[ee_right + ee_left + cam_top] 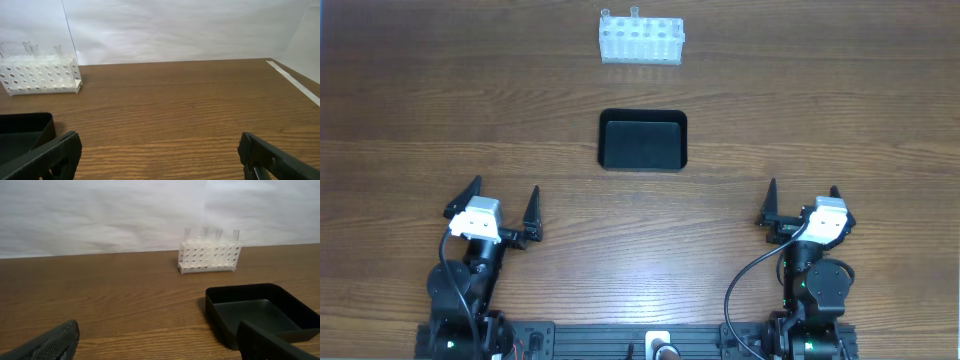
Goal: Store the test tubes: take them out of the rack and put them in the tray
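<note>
The white rack [641,42] is standing near the far edge of the desk [420,110], with test tubes [205,232] sticking up from it. The black tray [643,116] is lying just nearer, apart from the rack. The left claw [506,187] and right claw [803,186] are gaping wide, holding nothing, well apart from the tray

Tray [25,118] partly off-frame, R wrist

Clear test tubes [205,232] stand upright in the white rack [640,43], apart from the black tray [642,146].
</note>
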Tool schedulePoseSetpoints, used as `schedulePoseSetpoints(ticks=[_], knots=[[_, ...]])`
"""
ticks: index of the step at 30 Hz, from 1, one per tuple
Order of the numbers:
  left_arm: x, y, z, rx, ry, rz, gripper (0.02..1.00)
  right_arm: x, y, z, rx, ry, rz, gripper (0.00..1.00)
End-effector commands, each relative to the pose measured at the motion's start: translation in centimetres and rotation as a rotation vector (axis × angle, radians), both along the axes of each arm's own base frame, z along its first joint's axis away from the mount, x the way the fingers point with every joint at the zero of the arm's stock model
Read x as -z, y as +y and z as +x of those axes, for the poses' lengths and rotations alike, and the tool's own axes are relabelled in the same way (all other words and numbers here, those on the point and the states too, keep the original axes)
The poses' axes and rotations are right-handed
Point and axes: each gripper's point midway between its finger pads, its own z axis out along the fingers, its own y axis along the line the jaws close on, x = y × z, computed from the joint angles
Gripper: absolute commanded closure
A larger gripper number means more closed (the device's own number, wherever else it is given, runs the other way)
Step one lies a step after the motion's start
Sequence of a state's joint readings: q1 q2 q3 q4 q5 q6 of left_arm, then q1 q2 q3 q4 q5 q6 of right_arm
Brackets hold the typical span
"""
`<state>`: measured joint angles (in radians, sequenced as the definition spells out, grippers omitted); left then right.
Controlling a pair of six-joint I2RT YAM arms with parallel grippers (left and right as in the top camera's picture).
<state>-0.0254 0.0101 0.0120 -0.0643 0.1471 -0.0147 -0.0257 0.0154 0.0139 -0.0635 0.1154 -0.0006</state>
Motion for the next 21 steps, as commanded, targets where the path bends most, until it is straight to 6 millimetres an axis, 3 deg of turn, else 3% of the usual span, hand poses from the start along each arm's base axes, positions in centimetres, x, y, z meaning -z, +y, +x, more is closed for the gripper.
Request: schedulePoseSetpoints(ticks=[1, 21], knots=[[0.2, -0.07, -0.01, 0.008, -0.001, 0.014, 0.018, 0.15, -0.31, -0.05, 0.015, -0.003, -0.005, 0.009], [0.2, -0.06, -0.01, 0.007, -0.001, 0.013, 0.018, 0.15, -0.31, -0.05, 0.015, -0.003, -0.005, 0.009]])
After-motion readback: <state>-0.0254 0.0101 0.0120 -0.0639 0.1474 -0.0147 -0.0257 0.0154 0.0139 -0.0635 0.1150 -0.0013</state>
